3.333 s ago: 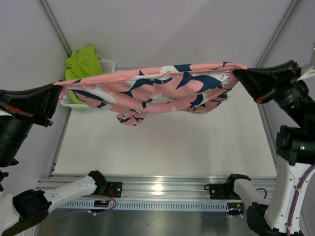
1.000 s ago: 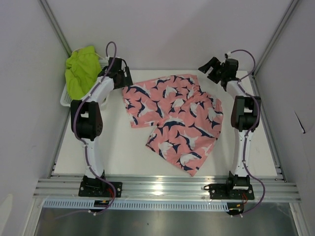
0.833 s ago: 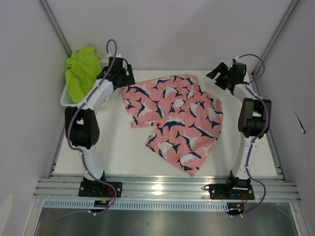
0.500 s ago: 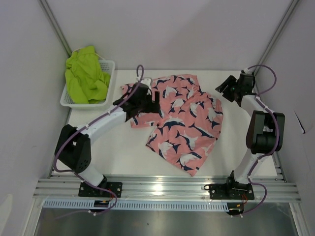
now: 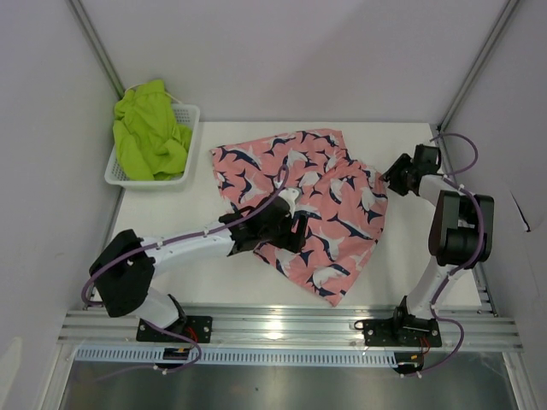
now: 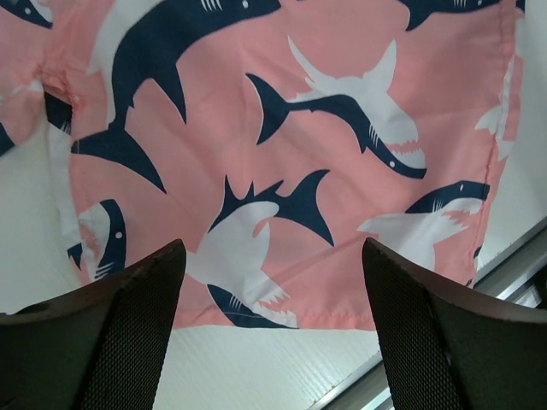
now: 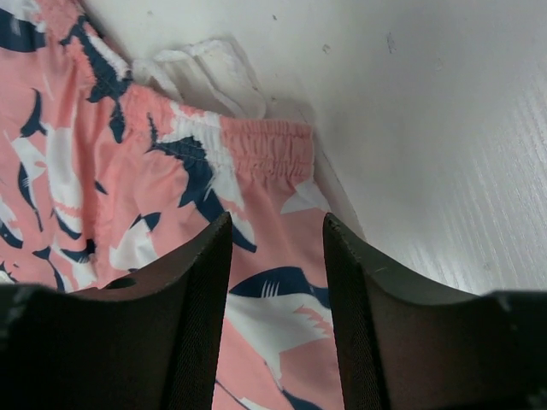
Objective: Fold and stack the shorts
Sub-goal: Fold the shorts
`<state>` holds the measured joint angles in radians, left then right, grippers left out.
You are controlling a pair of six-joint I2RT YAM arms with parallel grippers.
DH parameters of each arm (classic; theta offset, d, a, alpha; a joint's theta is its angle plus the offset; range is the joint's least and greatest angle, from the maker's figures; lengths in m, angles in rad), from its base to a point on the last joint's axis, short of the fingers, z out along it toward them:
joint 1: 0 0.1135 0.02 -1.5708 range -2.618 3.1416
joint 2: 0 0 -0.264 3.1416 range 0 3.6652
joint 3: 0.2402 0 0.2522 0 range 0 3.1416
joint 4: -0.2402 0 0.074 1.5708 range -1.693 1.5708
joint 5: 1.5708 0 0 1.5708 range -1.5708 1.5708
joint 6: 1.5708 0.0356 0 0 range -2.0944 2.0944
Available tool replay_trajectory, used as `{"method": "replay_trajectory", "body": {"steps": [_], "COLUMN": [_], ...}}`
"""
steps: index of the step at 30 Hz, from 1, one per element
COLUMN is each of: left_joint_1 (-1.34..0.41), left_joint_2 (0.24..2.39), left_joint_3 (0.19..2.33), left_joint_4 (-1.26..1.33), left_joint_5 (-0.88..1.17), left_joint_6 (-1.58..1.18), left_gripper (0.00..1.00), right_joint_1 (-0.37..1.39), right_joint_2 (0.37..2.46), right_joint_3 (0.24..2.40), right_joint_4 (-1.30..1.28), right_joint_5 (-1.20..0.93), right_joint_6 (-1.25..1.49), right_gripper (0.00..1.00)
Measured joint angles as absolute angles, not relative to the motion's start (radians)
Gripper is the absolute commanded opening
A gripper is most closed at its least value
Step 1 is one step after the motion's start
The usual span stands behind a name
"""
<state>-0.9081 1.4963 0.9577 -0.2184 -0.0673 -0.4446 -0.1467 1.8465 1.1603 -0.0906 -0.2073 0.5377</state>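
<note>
The pink shark-print shorts [image 5: 320, 192] lie spread flat on the white table. My left gripper [image 5: 299, 229] hovers over their near-left leg. In the left wrist view its jaws [image 6: 272, 337] stand wide open above the leg hem [image 6: 282, 320], with nothing between them. My right gripper [image 5: 393, 177] is at the shorts' right edge. In the right wrist view its fingers [image 7: 192, 325] stand partly closed, a gap still between them, over flat pink fabric [image 7: 273, 282] just below the elastic waistband [image 7: 269, 145]. The lime green shorts [image 5: 147, 135] lie bunched in the basket.
A white mesh basket [image 5: 186, 115] stands at the back left corner. White drawstrings [image 7: 209, 73] lie on the table beside the waistband. The metal rail [image 5: 273, 320] runs along the near edge, close to the shorts' hem. Angled frame posts [image 5: 98, 51] flank the table.
The shorts, earlier held up stretched between both grippers, now lie flat. My left arm swung from the back-left corner to the near leg. My right gripper came forward to the right edge and narrowed.
</note>
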Motion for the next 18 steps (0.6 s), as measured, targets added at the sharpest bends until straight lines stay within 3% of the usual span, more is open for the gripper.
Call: {"method": "replay_trajectory", "body": {"steps": [10, 12, 13, 18], "left_joint_1": [-0.921, -0.921, -0.921, -0.910], "left_joint_2": [1.568, 1.605, 1.623, 1.704], "left_joint_3": [0.931, 0.931, 0.931, 0.933], "left_joint_4": [-0.188, -0.187, -0.187, -0.181], "left_joint_5": [-0.075, -0.076, -0.078, -0.092], "left_joint_6": [-0.449, -0.454, -0.456, -0.473], "left_gripper": [0.82, 0.81, 0.80, 0.73], "right_joint_1": [-0.126, -0.115, -0.109, -0.061], "right_joint_2": [1.948, 1.968, 1.980, 1.996], "right_joint_3": [1.214, 1.249, 1.268, 1.298], "right_joint_4": [-0.117, -0.132, -0.146, -0.192], "right_joint_5": [-0.155, -0.139, -0.130, -0.054], "right_joint_6": [0.536, 0.527, 0.522, 0.503], "right_gripper": [0.48, 0.41, 0.31, 0.18]}}
